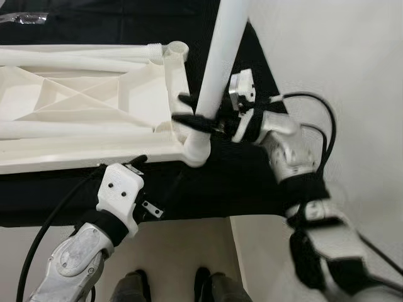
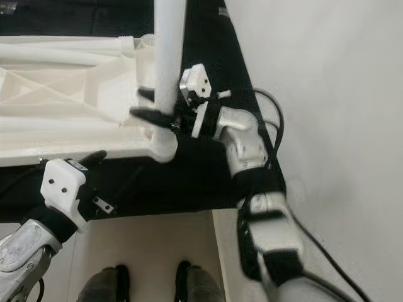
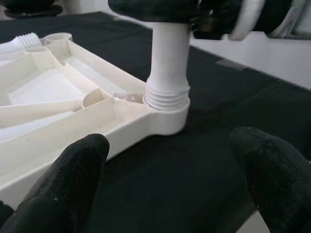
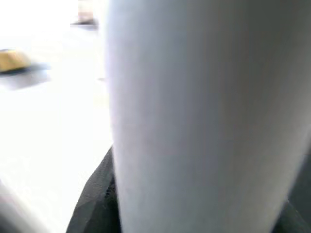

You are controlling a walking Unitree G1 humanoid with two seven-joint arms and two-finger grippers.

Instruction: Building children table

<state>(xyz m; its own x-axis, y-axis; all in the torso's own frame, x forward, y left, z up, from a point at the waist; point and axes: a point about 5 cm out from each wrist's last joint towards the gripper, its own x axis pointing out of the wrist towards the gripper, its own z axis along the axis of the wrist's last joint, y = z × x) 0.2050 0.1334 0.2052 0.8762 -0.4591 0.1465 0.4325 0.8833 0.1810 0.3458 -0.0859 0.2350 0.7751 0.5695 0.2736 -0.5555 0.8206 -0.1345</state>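
Two black feet (image 1: 170, 286) showing at the near edge, on pale floor (image 1: 182, 251). Beyond them, lying upside down on the black mat (image 1: 239, 182): one white tabletop (image 1: 82, 107), ribbed, with two corner sockets in view. Standing upright in the near socket (image 1: 196, 150): one white leg (image 1: 220, 60), threads showing at its base. Clamping that leg just above the socket: right gripper (image 1: 189, 113), fingers on either side. Hovering apart by the tabletop's near edge: left gripper (image 3: 170, 179), fingers spread, seemingly touching nothing.
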